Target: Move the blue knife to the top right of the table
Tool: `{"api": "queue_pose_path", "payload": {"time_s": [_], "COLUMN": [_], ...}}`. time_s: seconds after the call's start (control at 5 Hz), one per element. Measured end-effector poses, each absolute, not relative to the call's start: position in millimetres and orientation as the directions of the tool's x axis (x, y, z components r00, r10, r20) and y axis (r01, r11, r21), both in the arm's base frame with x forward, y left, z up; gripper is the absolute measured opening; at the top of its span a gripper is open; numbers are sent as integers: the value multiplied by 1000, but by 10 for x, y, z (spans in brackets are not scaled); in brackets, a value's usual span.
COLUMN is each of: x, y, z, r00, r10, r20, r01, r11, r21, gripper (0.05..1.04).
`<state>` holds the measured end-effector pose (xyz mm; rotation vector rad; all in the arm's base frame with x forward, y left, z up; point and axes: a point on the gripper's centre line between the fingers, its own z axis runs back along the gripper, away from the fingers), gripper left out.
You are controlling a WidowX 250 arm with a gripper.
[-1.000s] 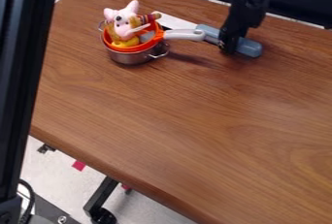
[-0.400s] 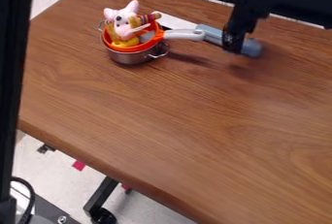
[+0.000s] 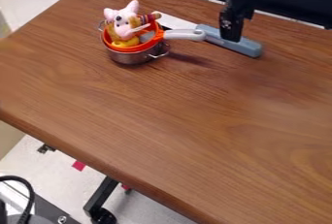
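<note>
Blue-handled, white-bladed knife [image 3: 246,48] lies on brown wooden worktop [image 3: 162,121] nr silver metal pot [image 3: 131,58], top-R move prob. unfinished, w/ black two-finger end effector [image 3: 231,37] at handle, open/shut state: can't tell.

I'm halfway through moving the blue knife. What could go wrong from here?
The white handle of the orange pan ends right by the knife, perhaps touching; lifting or dragging the knife could catch it.
The toys are heaped above the rim of the pot, so a bump might tip some out.
The gripper is at the knife's handle, with the blade reaching back behind the pot, so the blade may swing or dip if lifted.
</note>
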<state>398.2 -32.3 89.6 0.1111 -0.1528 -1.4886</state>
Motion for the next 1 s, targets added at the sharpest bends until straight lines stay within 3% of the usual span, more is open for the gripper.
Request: {"api": "queue_pose_path", "payload": {"time_s": [0.4, 0.8, 1.0], "x": [3487, 3152, 3090], "y": [-400, 209, 491], "z": [1034, 962, 1033], "r00": [-11, 43, 39], "r10": [-999, -998, -996], "r20": [46, 52, 76], "r01": [984, 981, 986], "r11": [-2, 52, 51], "r21": [180, 187, 156], "gripper": [995, 995, 995]}}
